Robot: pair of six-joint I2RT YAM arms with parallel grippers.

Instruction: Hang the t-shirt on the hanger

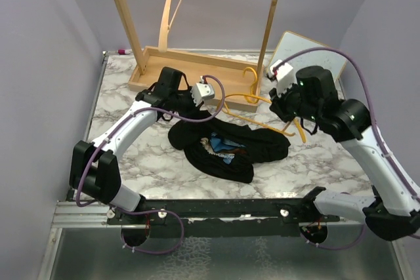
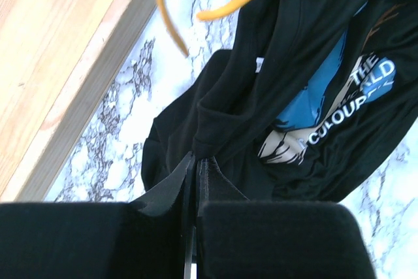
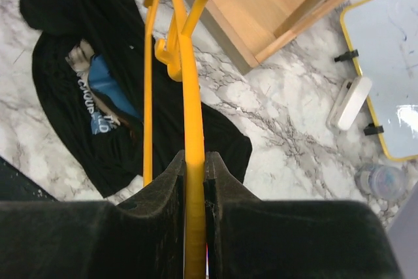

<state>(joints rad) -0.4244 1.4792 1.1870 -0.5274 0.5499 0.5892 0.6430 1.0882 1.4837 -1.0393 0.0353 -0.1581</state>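
Right gripper (image 3: pixel 194 161) is clamped tight on the hanger (image 3: pixel 189 89), which sits a bit right of the counter's middle, toward the far edge. Left gripper (image 2: pixel 196 164) pinches a fold of the t-shirt (image 1: pixel 230 152), bunched up mid-counter.

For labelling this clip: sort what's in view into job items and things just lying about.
Job: t-shirt, yellow hanger, left gripper pinching the shirt, right gripper clamped on the hanger.
Lying about: wooden rack, pale wooden hanger, whiteboard, eraser.
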